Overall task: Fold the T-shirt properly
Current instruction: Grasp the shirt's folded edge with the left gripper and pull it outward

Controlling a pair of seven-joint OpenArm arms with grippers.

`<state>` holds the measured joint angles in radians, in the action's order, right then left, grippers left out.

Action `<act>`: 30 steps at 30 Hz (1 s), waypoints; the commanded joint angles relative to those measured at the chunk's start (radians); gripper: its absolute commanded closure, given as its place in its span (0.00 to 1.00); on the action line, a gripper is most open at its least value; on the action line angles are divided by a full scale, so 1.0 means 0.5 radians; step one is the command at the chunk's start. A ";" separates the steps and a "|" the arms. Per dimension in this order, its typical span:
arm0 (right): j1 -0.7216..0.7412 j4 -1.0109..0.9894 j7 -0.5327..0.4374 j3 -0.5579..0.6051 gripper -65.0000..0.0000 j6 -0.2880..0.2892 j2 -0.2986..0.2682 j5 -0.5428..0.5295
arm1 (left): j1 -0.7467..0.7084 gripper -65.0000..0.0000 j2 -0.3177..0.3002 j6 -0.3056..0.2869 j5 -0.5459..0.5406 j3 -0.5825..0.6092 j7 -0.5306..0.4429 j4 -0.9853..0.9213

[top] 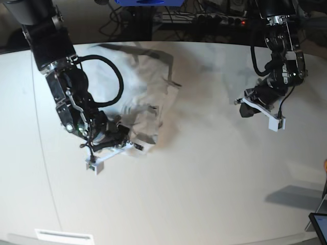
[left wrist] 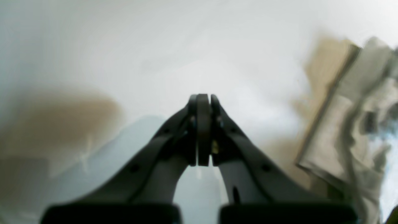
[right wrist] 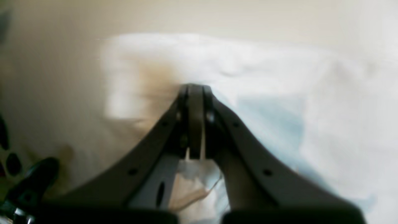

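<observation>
- Plainly, the T-shirt [top: 134, 81] lies bunched and blurred on the tabletop [top: 214, 178], spread from about 11 o'clock down toward 9 o'clock of the base view, not yet flat or squared.
- The right gripper [right wrist: 195, 88], at roughly 8 o'clock in the base view, has its jaws pressed together; white cloth shows below and behind them in its wrist view, but they hold nothing.
- Its raised, empty move over the shirt likely serves to reach one edge so the fabric can be opened out before any fold.
- The left gripper [left wrist: 202, 99], near 2 o'clock in the base view, is closed tight with nothing between its jaws, hovering well apart from the shirt.
- Its empty, raised pose suggests it is out of the way, leaving the cloth free for the other arm.
- The folding looks early: creases and overlapping layers remain, and no clean fold line shows.
- A one-sided pull could bunch the soft cloth further, so the far edge may need anchoring.
</observation>
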<state>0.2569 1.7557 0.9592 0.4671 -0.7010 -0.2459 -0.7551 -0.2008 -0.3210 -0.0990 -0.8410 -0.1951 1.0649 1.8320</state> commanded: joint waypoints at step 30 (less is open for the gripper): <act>-0.472 -0.009 0.016 -1.046 1.00 0.006 -0.421 0.287 | -0.051 1.00 0.113 -0.175 -0.136 1.067 -0.450 0.453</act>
<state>0.0048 1.7378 0.9886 -0.0463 -0.6979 -0.4427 -0.6201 -0.2295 -0.2649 -0.1738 -0.8917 0.3363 0.8585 2.0396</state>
